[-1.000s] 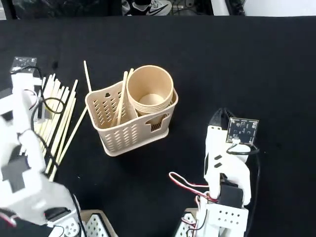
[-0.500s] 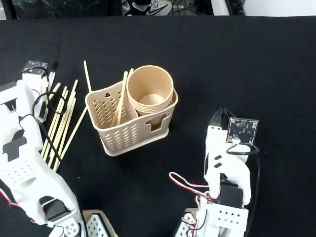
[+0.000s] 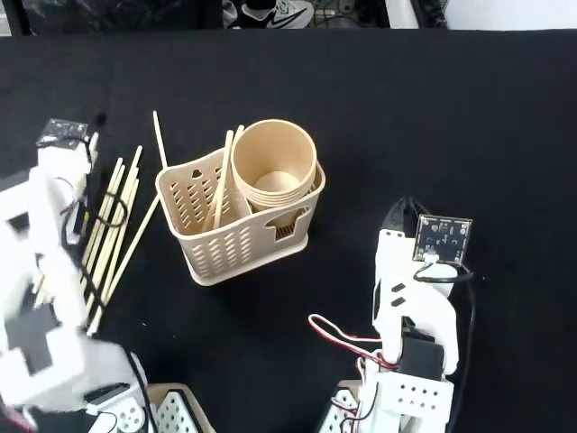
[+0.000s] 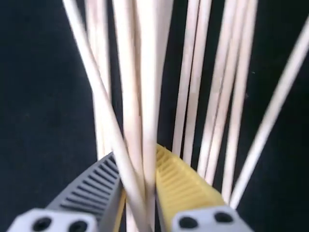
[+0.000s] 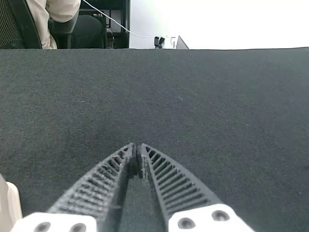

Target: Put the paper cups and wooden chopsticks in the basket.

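1. Left pincer (image 4: 136, 152): narrow, gray and yellow fingers (image 4: 176, 179) clamped on a few of the loose chopsticks (image 4: 145, 72). The other sticks fan out on either side of them.
2. High view: the left arm (image 3: 41, 271) sits at the left edge of the frame, over the loose chopsticks (image 3: 117, 216). They lie in a bundle on the black surface (image 3: 406, 108), left of the basket (image 3: 239, 244) and apart from it.
3. Basket is center-left of the frame, upright, with two compartments.
4. Paper cups (image 3: 275, 158): nested stack standing in the basket's right compartment.
5. A couple of chopsticks (image 3: 221, 180) stand tilted in the left compartment. One more stick (image 3: 160, 140) pokes up at the basket's upper-left corner; can't tell if it is inside or leaning outside.
6. Right pincer (image 5: 138, 151): closed, fingertips touching, holding nothing, bare surface (image 5: 217, 96) ahead of it.
7. High view: the right pincer (image 3: 401, 215) is in the lower right of the frame, well apart from the basket.
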